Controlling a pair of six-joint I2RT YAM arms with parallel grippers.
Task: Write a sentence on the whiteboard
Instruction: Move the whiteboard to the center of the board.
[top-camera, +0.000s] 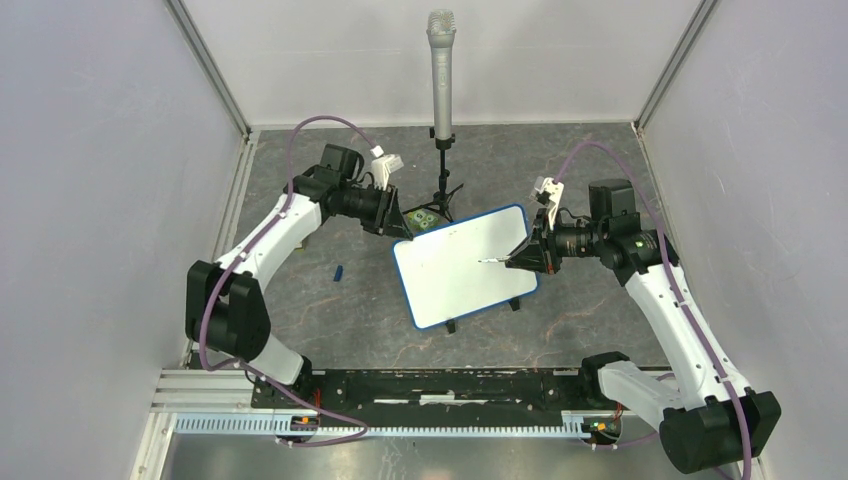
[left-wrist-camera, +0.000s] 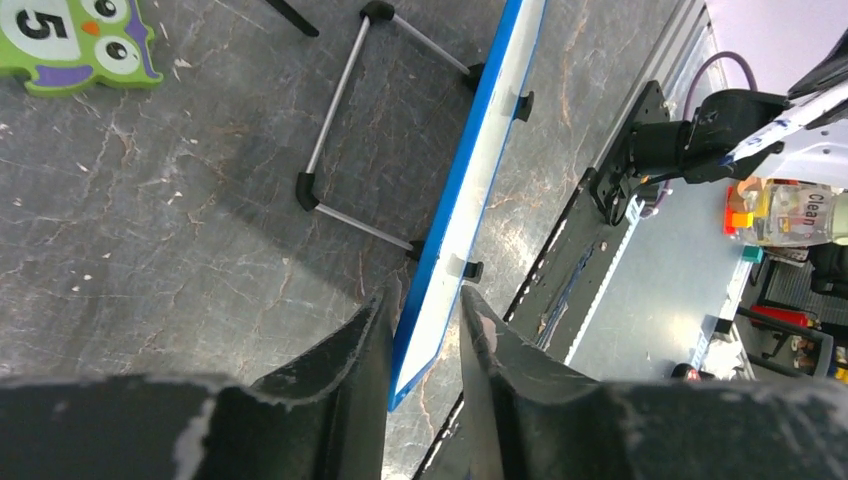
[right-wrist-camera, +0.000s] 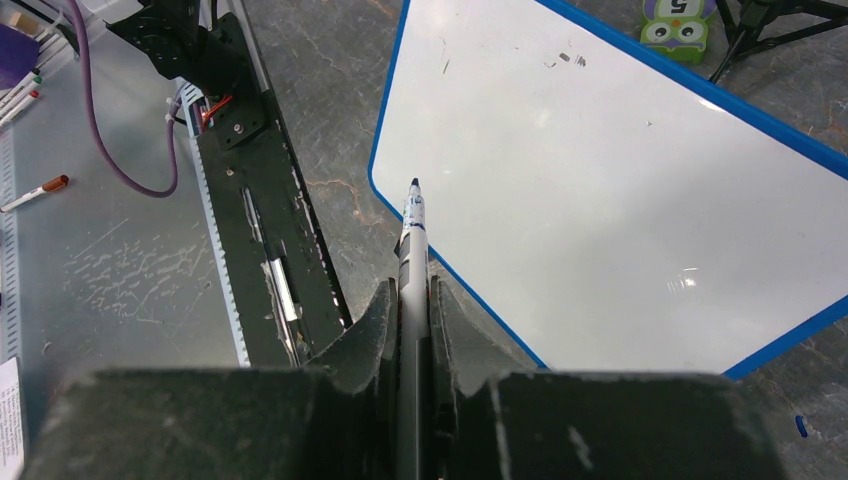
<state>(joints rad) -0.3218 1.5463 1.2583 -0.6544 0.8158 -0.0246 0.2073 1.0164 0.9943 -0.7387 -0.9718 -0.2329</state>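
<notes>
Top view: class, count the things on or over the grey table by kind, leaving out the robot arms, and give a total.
Whiteboard: 1
Marker: 1
Microphone on stand: 1
Owl number tile: 1
Small blue piece: 1
Yellow-green piece: 1
Total: 6

Grey mic (top-camera: 441, 70) upright on black tripod (top-camera: 441, 143), far side of table (top-camera: 340, 330). Owl card (left-wrist-camera: 75, 45), green and purple, numeral 5, flat on dark mottled tabletop. Small blue cap (top-camera: 338, 272) lying alone. Off table: cleaner bottle (left-wrist-camera: 790, 212), red-capped pen (right-wrist-camera: 40, 188).
</notes>
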